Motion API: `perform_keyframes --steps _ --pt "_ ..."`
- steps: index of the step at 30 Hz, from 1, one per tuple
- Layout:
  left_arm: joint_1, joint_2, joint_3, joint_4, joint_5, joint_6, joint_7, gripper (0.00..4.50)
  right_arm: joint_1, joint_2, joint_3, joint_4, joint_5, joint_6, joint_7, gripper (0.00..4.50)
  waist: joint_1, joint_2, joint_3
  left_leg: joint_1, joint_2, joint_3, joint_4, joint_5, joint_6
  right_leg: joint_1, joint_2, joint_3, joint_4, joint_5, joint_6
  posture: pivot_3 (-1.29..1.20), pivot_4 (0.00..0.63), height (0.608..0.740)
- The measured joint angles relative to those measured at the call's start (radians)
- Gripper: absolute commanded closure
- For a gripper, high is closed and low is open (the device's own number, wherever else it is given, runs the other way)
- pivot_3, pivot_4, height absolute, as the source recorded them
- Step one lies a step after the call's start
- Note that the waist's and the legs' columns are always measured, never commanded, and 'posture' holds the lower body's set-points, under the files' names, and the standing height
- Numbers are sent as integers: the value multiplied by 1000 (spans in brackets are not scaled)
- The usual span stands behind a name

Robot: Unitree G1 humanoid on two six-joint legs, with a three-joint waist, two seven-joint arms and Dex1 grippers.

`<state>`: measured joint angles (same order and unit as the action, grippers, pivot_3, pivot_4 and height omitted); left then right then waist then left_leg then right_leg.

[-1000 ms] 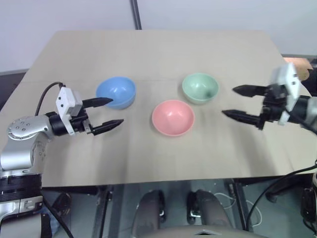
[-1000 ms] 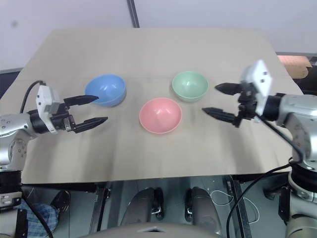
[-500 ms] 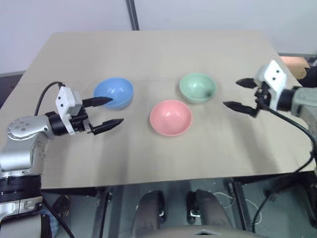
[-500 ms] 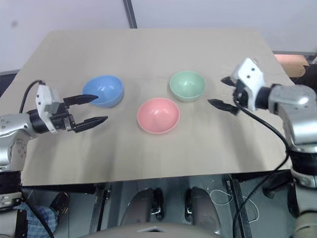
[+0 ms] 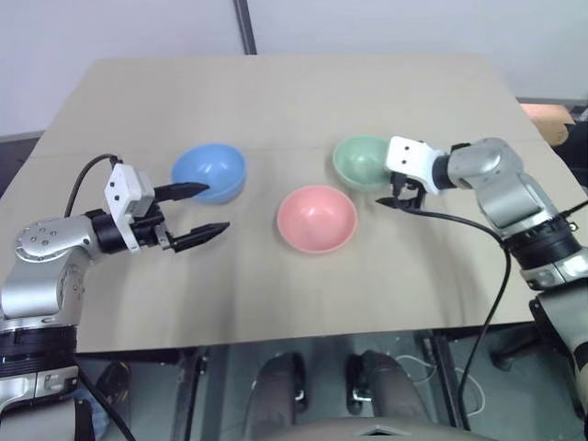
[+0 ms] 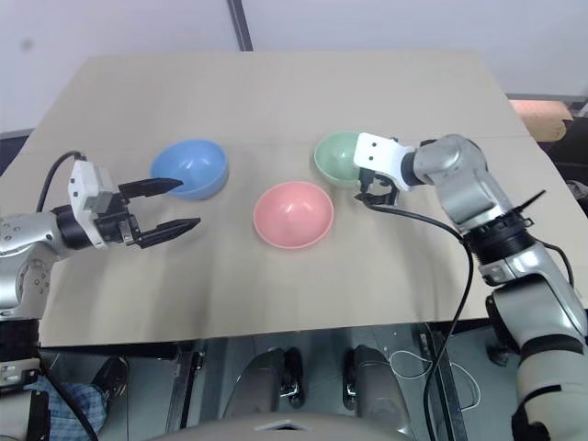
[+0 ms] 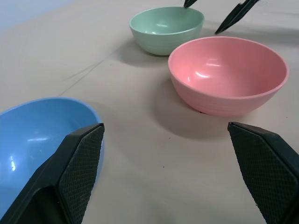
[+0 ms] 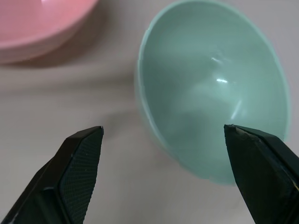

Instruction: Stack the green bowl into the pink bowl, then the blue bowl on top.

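Right wrist view showed my right gripper (image 8: 163, 177) spread wide, the green bowl's (image 8: 210, 98) rim between my fingers for grabbing; my left gripper (image 5: 195, 213) waited open beside the blue bowl (image 5: 209, 172).

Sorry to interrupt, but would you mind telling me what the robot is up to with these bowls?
It is at the start of stacking three small plastic bowls on a tan table. The right gripper, jaws open, is at the pale mint green bowl with its rim between the fingers, not yet gripped. The salmon pink bowl sits empty in the middle. The left gripper is open beside the light sky blue bowl. Nothing is stacked yet.
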<state>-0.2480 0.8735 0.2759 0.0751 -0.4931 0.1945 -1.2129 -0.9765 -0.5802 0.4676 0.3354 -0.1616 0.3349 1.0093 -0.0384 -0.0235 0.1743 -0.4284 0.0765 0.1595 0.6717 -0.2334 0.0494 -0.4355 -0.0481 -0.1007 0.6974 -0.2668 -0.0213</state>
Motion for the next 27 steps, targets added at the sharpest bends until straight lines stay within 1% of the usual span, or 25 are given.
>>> perform_keyframes --steps 2,5,6,7,9,12,13,22,24,27 --pt "13 0 6 -19 -7 2 -1 0 -28 34 35 65 -39 -53 0 39 -2 0 0 0 0 0 0 0 0 0 0 0 0 0 0 0 150 740" --pt "25 0 23 -28 -24 7 -4 0 -52 61 43 135 -74 -101 -1 814 0 0 0 -1 0 0 0 0 0 0 0 0 0 0 0 0 150 740" --pt "26 0 34 -29 -33 12 -3 0 -65 73 43 162 -86 -120 -1 1003 0 0 0 -1 0 0 0 0 0 -1 0 0 0 0 0 0 150 740" --pt "26 0 38 -31 -39 14 -2 0 -69 77 43 169 -90 -128 -1 1686 0 0 0 -1 0 0 0 0 0 -1 0 0 0 0 0 0 150 740" --pt "26 0 42 -44 -53 24 -1 0 -79 87 43 197 -103 -157 -1 2541 0 0 0 -1 0 0 0 0 0 0 0 0 0 0 0 0 150 740" --pt "27 0 54 -67 -77 45 -1 0 -81 99 43 226 -111 -188 5 3982 -1 0 0 -1 0 0 0 0 0 -1 0 0 0 0 0 0 150 740" --pt "27 0 69 -68 -90 53 -2 0 -81 101 43 235 -116 -191 8 4362 -1 0 0 -1 0 0 0 0 0 -1 0 0 0 0 0 0 150 740" --pt "6 2 80 -57 -109 61 -23 0 -81 97 41 231 -124 -215 41 4362 -1 0 0 -1 0 0 0 0 0 -1 0 0 0 0 0 0 150 740" --pt "-4 3 81 -42 -107 55 -33 0 -79 77 30 171 -114 -174 76 4362 -1 1 1 -2 0 0 0 0 0 -2 0 0 1 0 0 0 150 740" --pt "-16 5 79 -9 -98 39 -45 0 -82 54 -4 15 -97 -105 125 4362 -2 1 0 -2 0 0 0 0 0 -2 0 0 1 0 0 0 150 740"
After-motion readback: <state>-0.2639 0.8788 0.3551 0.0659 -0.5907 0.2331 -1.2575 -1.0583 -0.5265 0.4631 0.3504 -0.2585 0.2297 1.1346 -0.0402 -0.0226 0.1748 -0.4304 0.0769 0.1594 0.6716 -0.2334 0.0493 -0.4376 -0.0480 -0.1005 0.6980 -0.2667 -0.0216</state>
